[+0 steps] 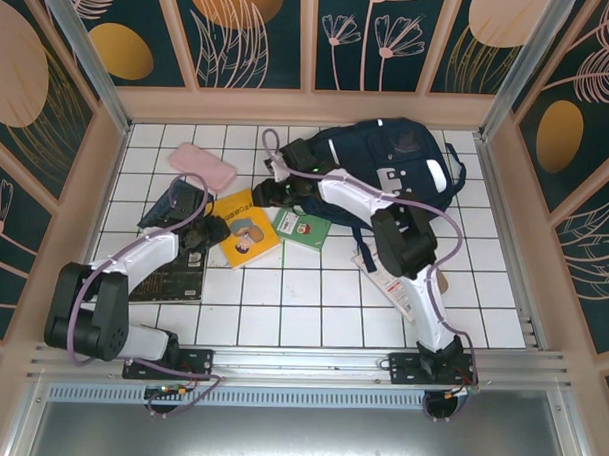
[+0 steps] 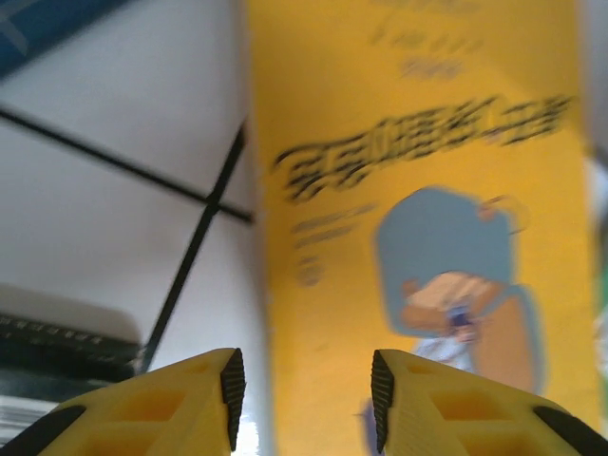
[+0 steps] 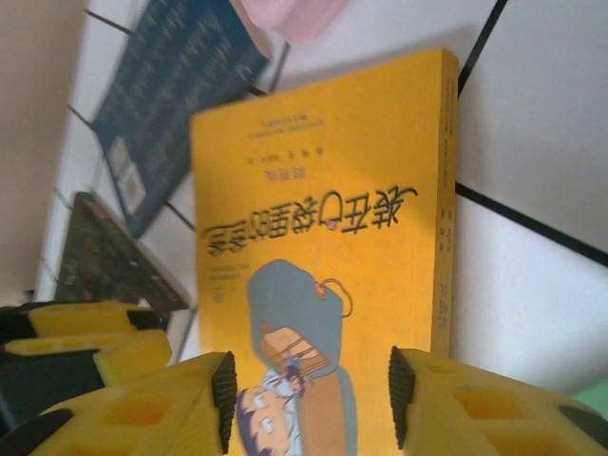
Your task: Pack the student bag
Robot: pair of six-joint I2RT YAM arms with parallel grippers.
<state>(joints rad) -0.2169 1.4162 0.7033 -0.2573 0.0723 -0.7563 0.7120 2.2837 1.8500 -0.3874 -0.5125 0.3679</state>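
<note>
Both arms reach in over the yellow book, which lies flat on the white-tiled worktop. The left pincer comes at it from the left side. Seen from its own wrist, the left pincer stands partly open, its black pads apart with nothing between them, hanging over the book's left edge where yellow cover meets white tile. The right pincer sits at the book's far corner. From that wrist, the right pincer is also about half open and holds nothing, with the cover's cartoon figure showing in the gap between its fingers. Whether either pincer actually touches the cover I cannot tell. The student bag lies on its side at the back right of the worktop, behind the right forearm and apart from both pincers. A small green booklet lies just beside the yellow book on the right. A pink case lies further back on the left, a dark blue book is to the left of the yellow one, and a black book is partly under the left arm.
</note>
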